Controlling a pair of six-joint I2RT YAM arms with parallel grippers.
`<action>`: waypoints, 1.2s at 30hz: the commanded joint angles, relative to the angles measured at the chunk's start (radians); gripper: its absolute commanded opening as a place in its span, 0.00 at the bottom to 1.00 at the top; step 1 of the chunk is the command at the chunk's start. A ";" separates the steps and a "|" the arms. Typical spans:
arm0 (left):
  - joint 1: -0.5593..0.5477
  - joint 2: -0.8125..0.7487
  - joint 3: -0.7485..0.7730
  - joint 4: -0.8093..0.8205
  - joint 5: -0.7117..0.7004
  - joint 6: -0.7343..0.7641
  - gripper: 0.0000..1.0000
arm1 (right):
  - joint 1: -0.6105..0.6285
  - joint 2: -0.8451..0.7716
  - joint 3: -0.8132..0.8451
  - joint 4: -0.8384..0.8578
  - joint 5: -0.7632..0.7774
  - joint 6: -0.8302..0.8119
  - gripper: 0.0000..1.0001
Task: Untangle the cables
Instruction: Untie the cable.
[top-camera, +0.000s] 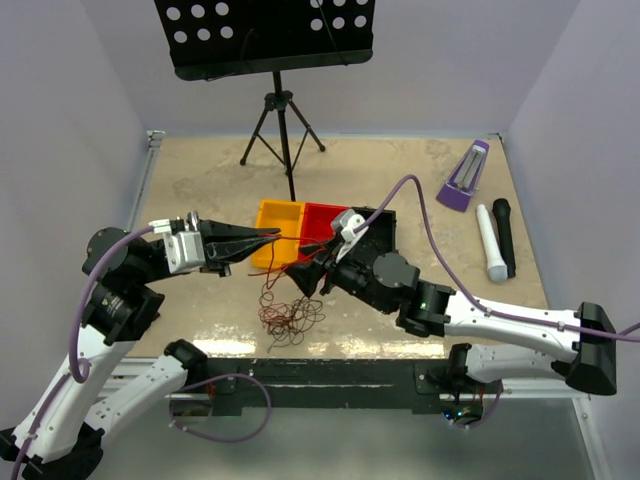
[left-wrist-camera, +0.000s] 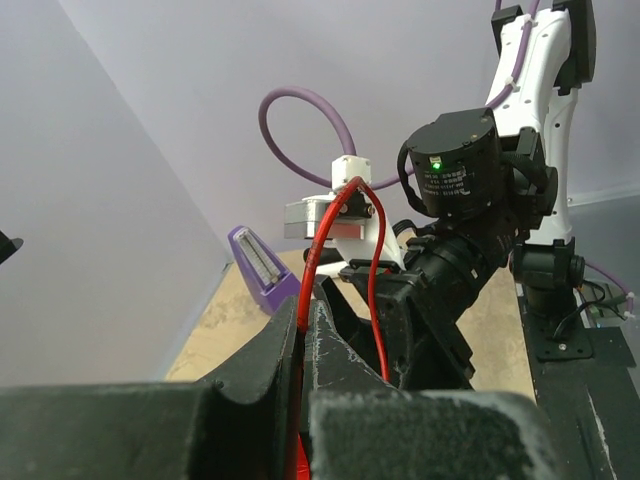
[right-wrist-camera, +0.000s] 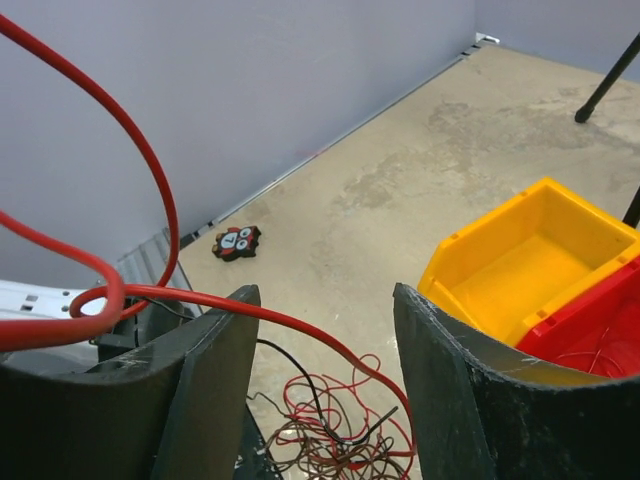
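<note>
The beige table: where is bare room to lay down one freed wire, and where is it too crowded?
Free: the far strip of the beige table between the black tripod stand and the purple metronome; also the far left corner beside the tripod. Crowded: the middle, where the yellow bin, red bin and thin red and black wires lie.

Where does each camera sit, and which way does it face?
Top: above, behind the arms, facing down on table and cable clump; both arms show.
Left wrist: looks along the shut left gripper, pinching a red cable, toward right arm.
Right wrist: looks past the open right gripper, down at clump and yellow bin.
Shared by top, right wrist: clump, bin.
</note>
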 joint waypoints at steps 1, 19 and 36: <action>0.002 -0.001 0.023 0.019 0.018 0.010 0.00 | 0.004 -0.054 0.030 -0.005 -0.009 -0.015 0.61; 0.002 -0.014 0.003 0.019 0.021 0.027 0.00 | 0.008 -0.042 0.093 0.036 0.053 -0.034 0.00; 0.004 -0.030 -0.022 -0.005 0.007 0.027 0.02 | 0.008 -0.102 0.111 -0.056 0.108 -0.045 0.00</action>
